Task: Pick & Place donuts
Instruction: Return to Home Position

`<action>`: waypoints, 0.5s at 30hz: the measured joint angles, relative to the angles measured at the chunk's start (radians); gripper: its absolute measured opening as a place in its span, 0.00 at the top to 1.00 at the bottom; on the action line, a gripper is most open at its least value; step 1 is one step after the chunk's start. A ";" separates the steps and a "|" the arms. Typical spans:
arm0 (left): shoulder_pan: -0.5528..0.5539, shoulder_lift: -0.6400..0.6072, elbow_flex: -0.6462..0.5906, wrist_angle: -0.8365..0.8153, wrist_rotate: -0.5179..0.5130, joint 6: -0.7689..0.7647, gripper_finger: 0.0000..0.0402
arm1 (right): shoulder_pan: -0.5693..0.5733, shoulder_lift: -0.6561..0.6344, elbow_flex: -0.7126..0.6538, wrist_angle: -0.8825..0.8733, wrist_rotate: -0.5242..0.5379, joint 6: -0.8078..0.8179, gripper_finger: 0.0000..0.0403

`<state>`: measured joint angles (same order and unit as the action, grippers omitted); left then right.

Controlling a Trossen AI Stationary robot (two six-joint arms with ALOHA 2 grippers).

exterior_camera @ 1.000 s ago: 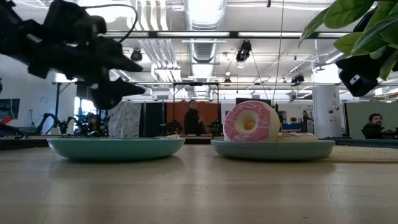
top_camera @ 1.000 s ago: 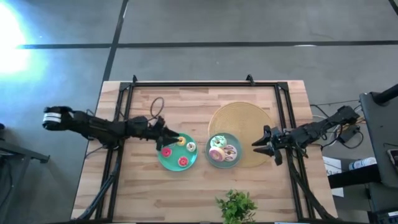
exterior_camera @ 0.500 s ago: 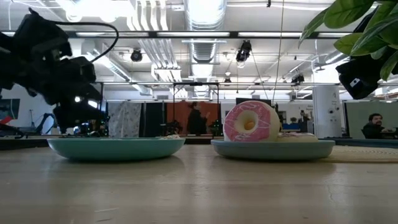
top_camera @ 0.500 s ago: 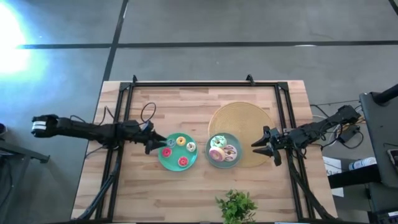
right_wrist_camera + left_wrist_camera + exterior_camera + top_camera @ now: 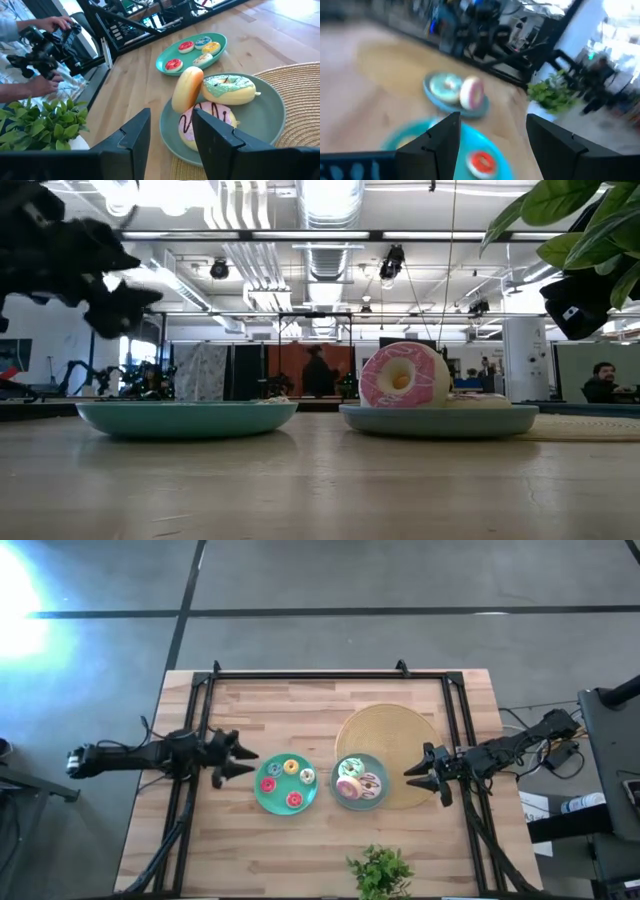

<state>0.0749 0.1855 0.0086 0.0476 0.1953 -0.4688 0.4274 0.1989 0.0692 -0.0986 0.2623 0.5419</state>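
Several tiny donuts, red (image 5: 267, 785), yellow (image 5: 291, 767), bluish (image 5: 203, 41) and whitish, lie flat on the left teal plate (image 5: 258, 798). The right teal plate (image 5: 378, 800) holds three larger donuts. The pink one (image 5: 404, 376) stands on edge, leaning on the green-iced one (image 5: 227, 87). The white one with dark drizzle (image 5: 205, 122) lies flat. My left gripper (image 5: 240, 762) (image 5: 492, 145) is open, just left of the left plate. My right gripper (image 5: 415, 777) (image 5: 172, 135) is open, over the tan disc beside the right plate.
A big tan woven disc (image 5: 400, 735) lies under the right plate's far-right side. A potted plant (image 5: 380, 875) stands at the near edge. A black frame (image 5: 300, 675) runs around the tabletop. A person's hands (image 5: 40, 50) show beyond the table's near edge.
My left gripper has drawn back from over the left plate's far-left part toward the table's left edge and now hangs clear of the plate. The bluish donut that it covered now shows on the plate. The right arm has kept still.
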 joint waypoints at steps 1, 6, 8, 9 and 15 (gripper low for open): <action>0.000 -0.021 0.000 0.000 -0.011 0.082 0.50 | 0.000 0.000 0.000 0.000 0.000 0.000 0.66; 0.000 -0.142 0.000 -0.011 -0.041 0.391 0.50 | 0.000 0.000 0.000 0.000 0.000 0.000 0.68; -0.001 -0.184 0.000 -0.014 -0.043 0.451 0.50 | 0.000 0.000 0.000 0.000 0.000 0.000 0.68; -0.001 -0.185 -0.001 -0.015 -0.049 0.473 0.50 | 0.000 0.000 0.000 0.000 0.000 0.000 0.68; -0.002 -0.185 -0.001 -0.023 -0.067 0.465 0.50 | 0.000 0.000 0.000 0.001 0.000 0.000 0.66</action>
<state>0.0731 0.0010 0.0074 0.0246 0.1279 -0.0038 0.4272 0.1988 0.0692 -0.0981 0.2623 0.5419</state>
